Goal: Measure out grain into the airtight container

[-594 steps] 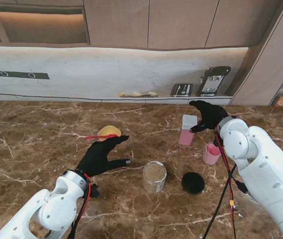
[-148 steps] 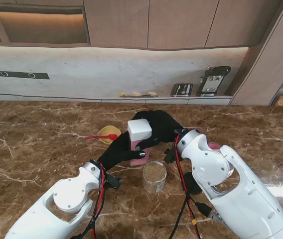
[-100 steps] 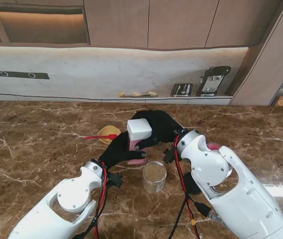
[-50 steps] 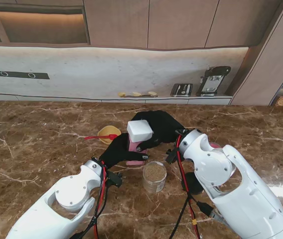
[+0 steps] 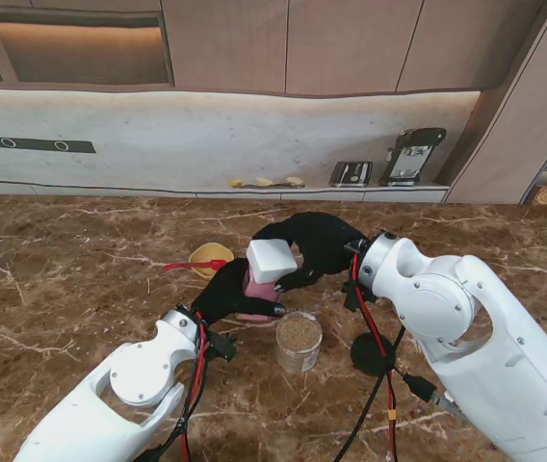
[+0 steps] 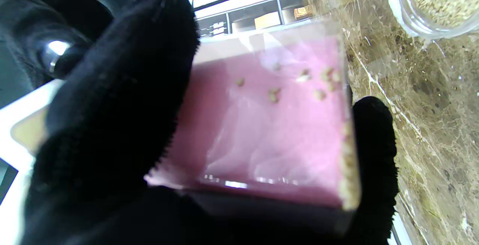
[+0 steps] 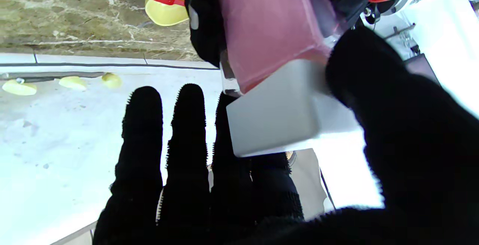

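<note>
Near the middle of the brown marble tabletop [image 5: 81, 250], both robot hands meet on a pink clear-walled container [image 5: 257, 286] with a white lid [image 5: 271, 260], which is tilted with the lid toward the right. The left robot hand [image 5: 227, 294] is clamped around the pink body from the near left; its wrist view shows a thick finger [image 6: 123, 88] on one wall and a fingertip on the opposite wall, with a few pale grains [image 6: 275, 94] scattered inside and more collected along one edge. The right robot hand [image 5: 314, 245] comes in from the far right and grips the white lid, thumb [image 7: 374, 88] pressed on one side and the fingers [image 7: 187, 132] spread behind the other. Whether the lid is seated on the container or parted from it cannot be told. Just to the near right of the pink container stands an open glass jar of grain [image 5: 299, 341], filled close to its rim. A round black lid [image 5: 371, 354] lies flat to the right of the jar, partly behind the right arm's cable. To the far left sits a small yellow bowl [image 5: 210, 256] with a red spoon [image 5: 195, 265] resting across it, its handle pointing left.
</note>
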You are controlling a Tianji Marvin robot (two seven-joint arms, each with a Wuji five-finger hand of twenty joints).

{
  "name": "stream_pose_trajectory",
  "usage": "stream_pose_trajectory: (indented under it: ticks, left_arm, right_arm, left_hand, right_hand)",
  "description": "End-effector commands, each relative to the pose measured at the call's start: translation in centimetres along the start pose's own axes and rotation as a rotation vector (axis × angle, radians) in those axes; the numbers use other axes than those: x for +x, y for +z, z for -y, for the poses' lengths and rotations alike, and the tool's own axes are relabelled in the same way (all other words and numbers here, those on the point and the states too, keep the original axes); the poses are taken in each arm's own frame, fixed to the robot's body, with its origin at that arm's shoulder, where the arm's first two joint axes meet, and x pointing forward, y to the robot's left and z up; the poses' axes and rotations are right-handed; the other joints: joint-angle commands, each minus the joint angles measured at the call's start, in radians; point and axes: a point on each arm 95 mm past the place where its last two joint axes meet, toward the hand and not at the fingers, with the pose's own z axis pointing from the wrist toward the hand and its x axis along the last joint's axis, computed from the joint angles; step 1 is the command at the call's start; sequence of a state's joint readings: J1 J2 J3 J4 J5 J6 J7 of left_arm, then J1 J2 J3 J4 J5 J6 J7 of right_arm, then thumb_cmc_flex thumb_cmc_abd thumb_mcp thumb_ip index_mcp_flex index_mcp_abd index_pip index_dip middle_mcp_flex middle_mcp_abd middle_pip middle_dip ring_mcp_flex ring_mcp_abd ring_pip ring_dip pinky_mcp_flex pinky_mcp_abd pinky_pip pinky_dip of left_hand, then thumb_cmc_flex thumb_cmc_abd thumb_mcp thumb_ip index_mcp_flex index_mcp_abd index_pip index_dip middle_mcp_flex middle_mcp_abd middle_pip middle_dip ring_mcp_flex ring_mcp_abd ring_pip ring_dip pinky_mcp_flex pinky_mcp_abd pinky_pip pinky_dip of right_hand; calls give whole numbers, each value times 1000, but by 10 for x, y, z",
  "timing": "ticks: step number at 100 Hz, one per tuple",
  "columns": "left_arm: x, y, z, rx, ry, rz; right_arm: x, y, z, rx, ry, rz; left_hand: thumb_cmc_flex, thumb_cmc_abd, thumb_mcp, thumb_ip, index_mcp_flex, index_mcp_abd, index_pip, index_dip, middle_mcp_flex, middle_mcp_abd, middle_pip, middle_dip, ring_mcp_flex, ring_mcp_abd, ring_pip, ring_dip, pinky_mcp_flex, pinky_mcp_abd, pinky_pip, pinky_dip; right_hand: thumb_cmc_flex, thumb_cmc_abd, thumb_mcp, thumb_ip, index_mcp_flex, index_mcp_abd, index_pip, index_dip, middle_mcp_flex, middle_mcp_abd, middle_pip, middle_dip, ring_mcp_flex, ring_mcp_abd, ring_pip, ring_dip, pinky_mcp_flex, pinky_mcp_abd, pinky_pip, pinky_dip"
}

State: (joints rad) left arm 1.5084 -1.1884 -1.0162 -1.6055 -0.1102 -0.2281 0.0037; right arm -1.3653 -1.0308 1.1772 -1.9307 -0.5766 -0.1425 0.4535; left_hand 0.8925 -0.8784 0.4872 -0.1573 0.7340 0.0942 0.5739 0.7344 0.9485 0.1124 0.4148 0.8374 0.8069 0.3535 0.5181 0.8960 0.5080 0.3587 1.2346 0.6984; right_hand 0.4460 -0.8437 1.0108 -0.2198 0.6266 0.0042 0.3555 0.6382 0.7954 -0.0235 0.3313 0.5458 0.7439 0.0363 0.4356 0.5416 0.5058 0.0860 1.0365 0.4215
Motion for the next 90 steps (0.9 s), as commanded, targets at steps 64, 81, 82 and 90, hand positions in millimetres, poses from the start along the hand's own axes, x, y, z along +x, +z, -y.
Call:
stream_pose_trajectory:
  ticks: [64,81,82,90]
  left_arm:
    - [-8,0,2,7,-44,-22]
    - [-7,-1,4,17,-40,-27]
    - [-7,-1,4,17,-39,-27]
    - [-6,-2,4,19,-33,-29]
  right_arm:
    - [24,6,-37,277,-158,-131]
    - [25,5,-35,246,-108,-97]
    - [25,5,-35,232,-109,-87]
    - [25,7,-34,145,-135,-7]
  left_hand:
    - [311,570,214,38,263,-223,425,3,51,-118,152,24,91,-75,188,53,-32,-2,21,51]
    - [311,571,215,39,266,-224,429,0,49,-122,153,24,90,-77,188,55,-33,-3,20,55]
    - [311,571,215,39,266,-224,429,0,50,-122,153,24,90,-77,188,55,-33,-3,20,55]
    - [309,569,216,38,268,-234,433,-1,51,-125,155,24,92,-80,188,55,-34,-3,20,57]
  right_hand:
    - [164,52,189,89,-182,-192,-202,-133,-391,-4,-225,-172,-382,-24,-280,-187,-257,-47,-393,20]
    - [-91,105,-111,55,-318,-7,-273,-118,-506,60,-243,-201,-455,32,-299,-225,-306,-48,-471,35]
    - [-99,109,-117,55,-316,5,-269,-115,-501,62,-239,-200,-447,35,-295,-224,-300,-47,-468,37]
    - [-197,143,-125,49,-304,93,-209,-66,-422,84,-185,-172,-318,57,-225,-187,-195,-34,-393,68]
